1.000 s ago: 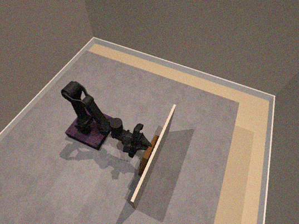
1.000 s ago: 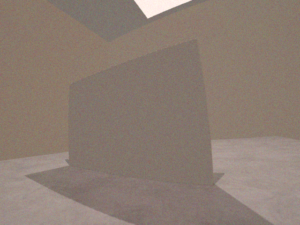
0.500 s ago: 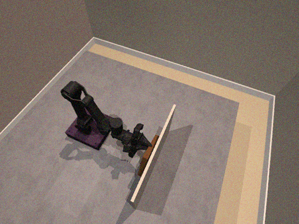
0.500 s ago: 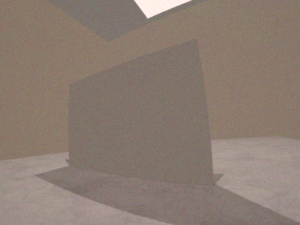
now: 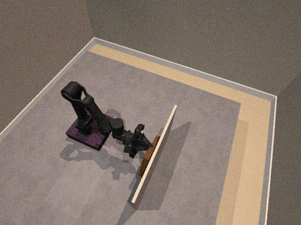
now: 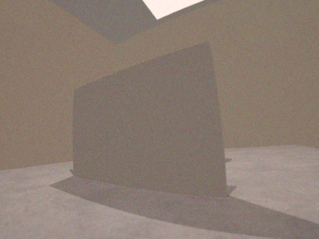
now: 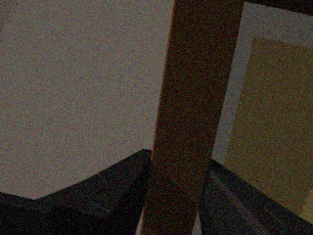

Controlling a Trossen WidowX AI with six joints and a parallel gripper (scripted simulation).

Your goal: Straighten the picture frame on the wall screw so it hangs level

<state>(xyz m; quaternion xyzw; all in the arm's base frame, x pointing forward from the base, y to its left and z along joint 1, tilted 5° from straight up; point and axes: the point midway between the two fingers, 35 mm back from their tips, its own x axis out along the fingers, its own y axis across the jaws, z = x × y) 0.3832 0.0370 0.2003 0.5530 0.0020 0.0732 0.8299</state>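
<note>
The brown picture frame (image 5: 145,164) (image 7: 196,73) is on the near face of the upright wall panel (image 5: 142,180) (image 7: 73,73). My gripper (image 5: 151,145) (image 7: 179,156) is shut on one side bar of the frame, with a dark finger on either side of the bar. In the wrist view the bar runs slightly slanted, with a grey mat and a yellowish picture to its right. The screw and the notched strip are hidden. How level the frame hangs cannot be told. The exterior view shows only the panel's back.
The arm stands on a purple base block (image 5: 93,141) left of the panel. The panel also fills the middle of the exterior view (image 6: 149,123) and hides the arm and frame there. The panel's shadow falls on the grey floor (image 5: 201,165).
</note>
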